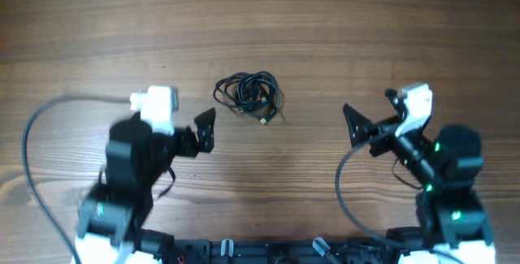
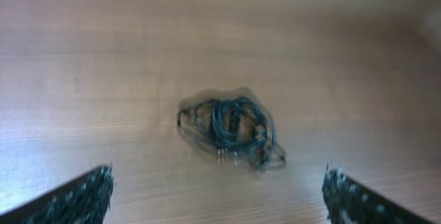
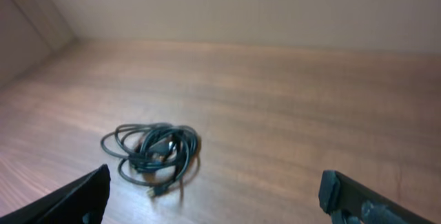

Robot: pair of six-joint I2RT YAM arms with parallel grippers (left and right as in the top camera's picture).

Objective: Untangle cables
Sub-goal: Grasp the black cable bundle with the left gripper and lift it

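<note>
- the small tangle of thin black cables (image 1: 248, 93) lies mid-way across the brown wooden table (image 1: 325, 20), touched by neither arm.
- the left gripper (image 1: 205, 130) is spread wide and empty; the tangle sits near, ahead and centred between its fingers.
- the right gripper (image 1: 353, 126), equally wide and empty, is well apart, with the tangle off to its left.
- the clump runs slightly longer left to right, so the left arm looks better placed.

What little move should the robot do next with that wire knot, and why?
Probably move the left gripper forward and down onto the cables. They lie in one tight bundle on the table. Both it and the right gripper are open and apart from them, but the left looks nearer, with the bundle centred ahead of its fingers.
</note>
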